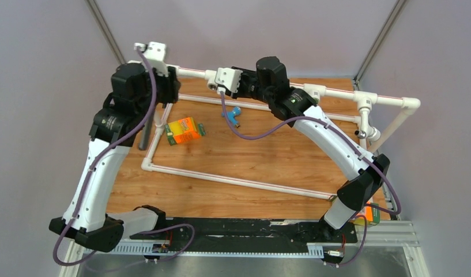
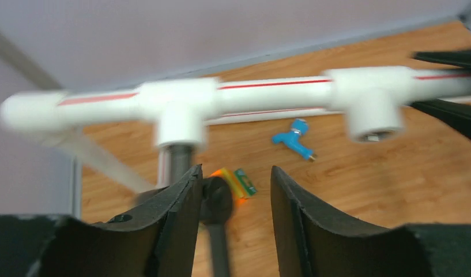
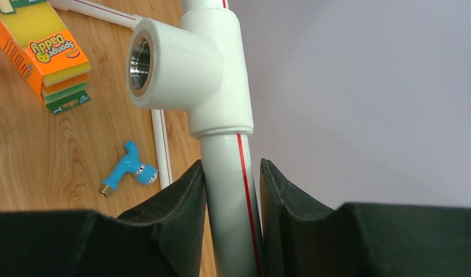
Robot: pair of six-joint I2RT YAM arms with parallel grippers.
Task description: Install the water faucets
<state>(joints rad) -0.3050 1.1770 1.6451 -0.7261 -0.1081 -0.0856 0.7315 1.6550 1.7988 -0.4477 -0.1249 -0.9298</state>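
The dark-brown L-shaped tube faucet [image 1: 143,135] hangs from the left tee socket [image 2: 178,124] of the white pipe frame [image 1: 192,72]. In the left wrist view its elbow [image 2: 217,199] rests against my left finger, blurred. My left gripper [image 2: 234,170] is open around it, up at the frame's left end [image 1: 166,92]. My right gripper [image 3: 231,163] is shut on the frame's top pipe [image 3: 230,190], just behind an empty threaded tee socket [image 3: 164,63]. The blue faucet [image 1: 233,115] lies on the wooden table and shows in both wrist views [image 2: 295,140] [image 3: 126,170]. A white-chrome faucet [image 1: 364,134] sits on the frame's right side. The green faucet is out of view.
An orange sponge pack [image 1: 184,130] lies on the table inside the frame, near the dark faucet; it also shows in the right wrist view [image 3: 42,49]. The frame's low pipes [image 1: 238,182] cross the table. Grey walls close in behind and at both sides.
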